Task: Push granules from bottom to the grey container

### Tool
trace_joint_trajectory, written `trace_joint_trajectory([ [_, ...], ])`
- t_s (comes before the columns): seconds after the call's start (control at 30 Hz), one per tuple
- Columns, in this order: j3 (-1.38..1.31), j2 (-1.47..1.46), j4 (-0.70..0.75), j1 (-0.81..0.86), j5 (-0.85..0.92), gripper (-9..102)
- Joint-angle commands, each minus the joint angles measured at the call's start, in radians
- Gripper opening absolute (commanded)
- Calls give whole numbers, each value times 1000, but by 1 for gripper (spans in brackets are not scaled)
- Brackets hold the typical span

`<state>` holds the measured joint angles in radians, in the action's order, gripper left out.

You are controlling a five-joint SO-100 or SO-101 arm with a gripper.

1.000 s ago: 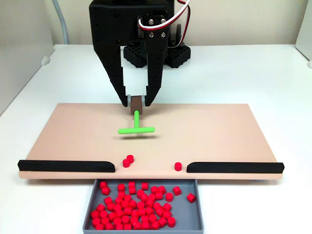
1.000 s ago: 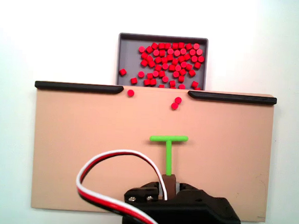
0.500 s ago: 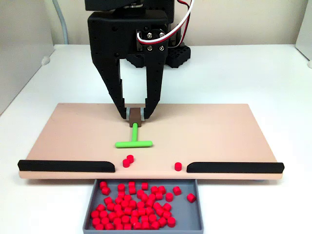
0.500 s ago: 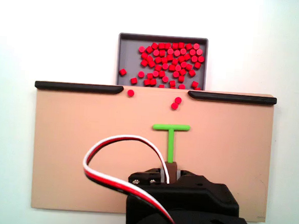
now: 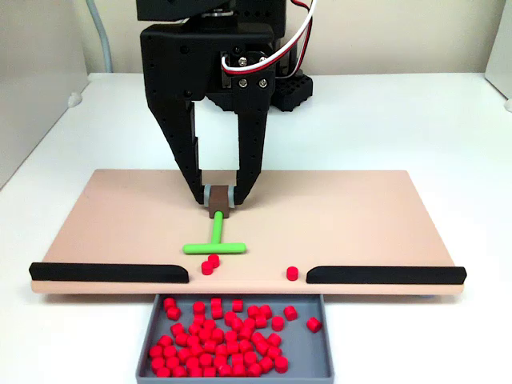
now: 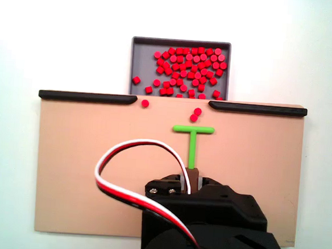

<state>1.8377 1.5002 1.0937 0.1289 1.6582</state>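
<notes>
1 tan board (image 5: 360, 216) lies on the counter (image 5: 400, 120), carrying 2 black bars (image 5: 108, 273) and 3 loose red granules (image 5: 292, 274). 1 grey container (image 5: 148, 352) holds dozens more granules, too crowded to count exactly. 1 green T-shaped pusher (image 5: 214, 246) sits in 1 claw (image 5: 218, 201). 1 red-white-black cable bundle (image 6: 123, 167) loops over the arm.

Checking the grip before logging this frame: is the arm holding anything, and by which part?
Yes. The black gripper holds the green T-shaped pusher by the brown block at the end of its stem, crossbar pointing away.
</notes>
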Motion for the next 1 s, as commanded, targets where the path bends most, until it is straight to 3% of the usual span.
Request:
trace_joint_trajectory([
  [0.0, -6, -20, -6, -8, -17, 0],
  [0.97, -51, -57, -6, -35, -20, 0],
])
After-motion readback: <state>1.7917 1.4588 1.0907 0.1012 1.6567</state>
